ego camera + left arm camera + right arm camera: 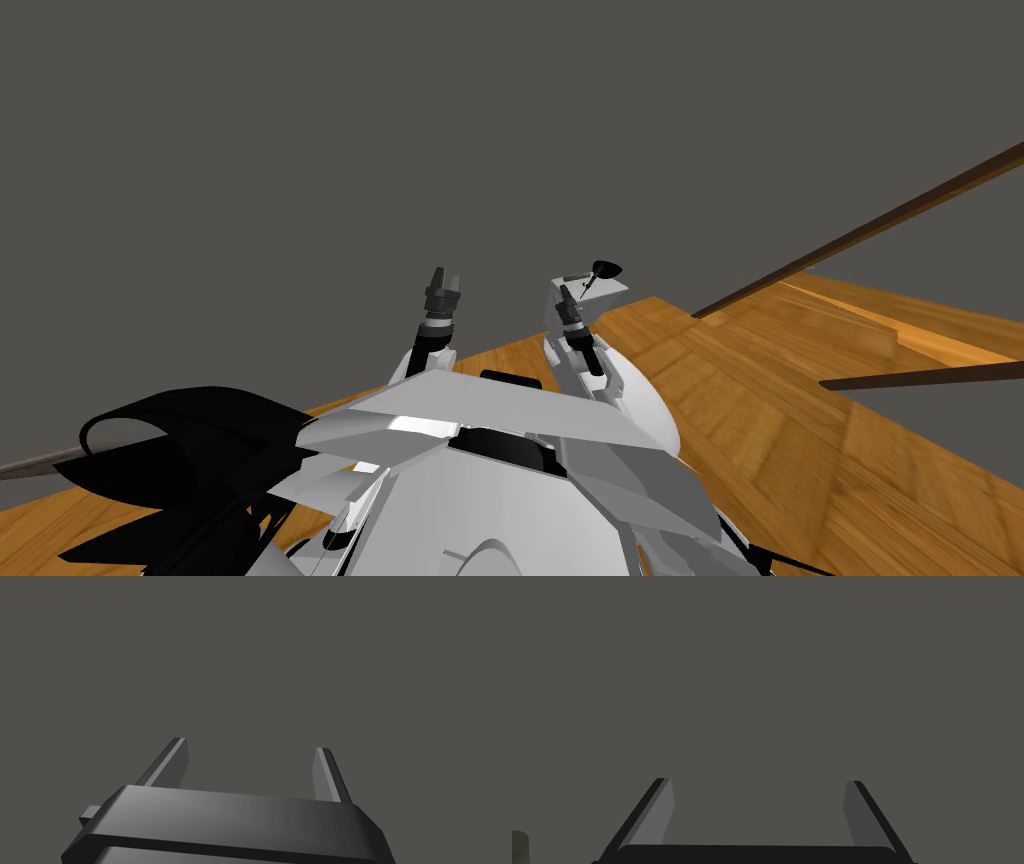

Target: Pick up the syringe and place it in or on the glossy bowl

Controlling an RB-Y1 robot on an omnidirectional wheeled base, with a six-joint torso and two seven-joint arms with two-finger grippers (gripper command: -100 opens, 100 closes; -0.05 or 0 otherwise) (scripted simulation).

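Note:
In the head view a small black bowl-shaped thing (606, 267) sits at the far end of a narrow white surface (612, 290), against the grey background. A thin dark stick (587, 282) slants just below it; I cannot tell whether it is the syringe. My right gripper (567, 293) is over the near part of that white surface, short of the black thing. In the right wrist view its gripper (759, 781) is open and empty, facing the grey background. My left gripper (445, 277) is raised to the left; the left wrist view shows that gripper (250, 743) open and empty.
Only empty grey background shows in front of me. Wooden floor (800, 400) spreads to the right, crossed by dark brown strips (860, 232). A large black curved shape (180, 450) lies low on my left.

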